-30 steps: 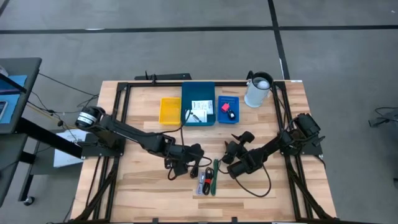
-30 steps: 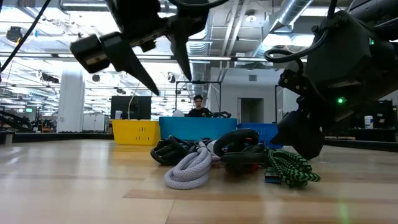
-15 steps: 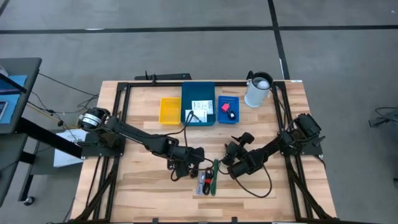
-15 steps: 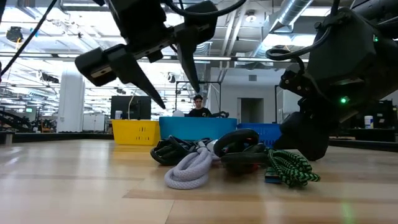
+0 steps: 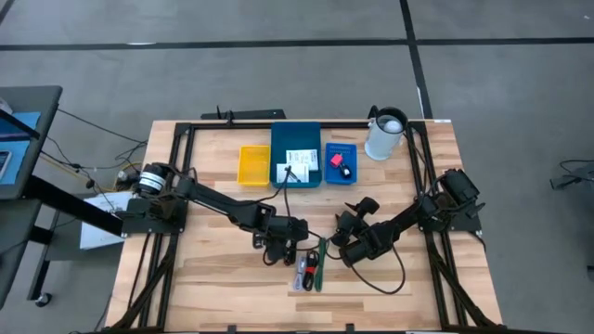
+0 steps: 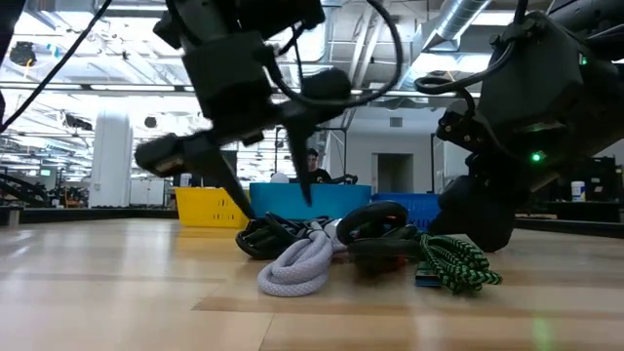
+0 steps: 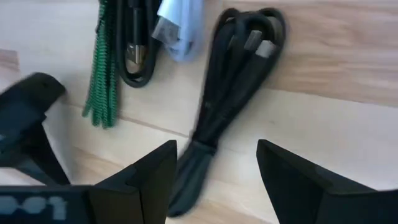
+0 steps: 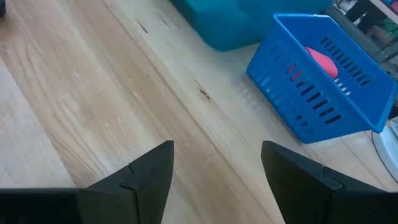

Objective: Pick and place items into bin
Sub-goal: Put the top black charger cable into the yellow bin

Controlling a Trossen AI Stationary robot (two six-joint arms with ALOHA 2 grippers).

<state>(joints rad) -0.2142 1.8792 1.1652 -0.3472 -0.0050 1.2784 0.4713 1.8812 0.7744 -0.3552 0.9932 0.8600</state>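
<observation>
— Where was the left gripper (image 5: 283,249)?
— Part open over the black cable (image 7: 233,93) at the counter's (image 5: 213,269) centre; green cord (image 5: 320,263) at its three o'clock.
— And the right gripper (image 5: 345,243)?
— Also part open, holding nothing, just beside the cords.

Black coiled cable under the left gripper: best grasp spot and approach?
Grip the black cable across its straight middle run, coming from above with one finger on each long side. It lies flat as a long narrow bundle, thinnest mid-length; the looped plug end is bulkier, and the other end tapers. The open left gripper already lines up with it. The green cable lies clear to one side.
</observation>
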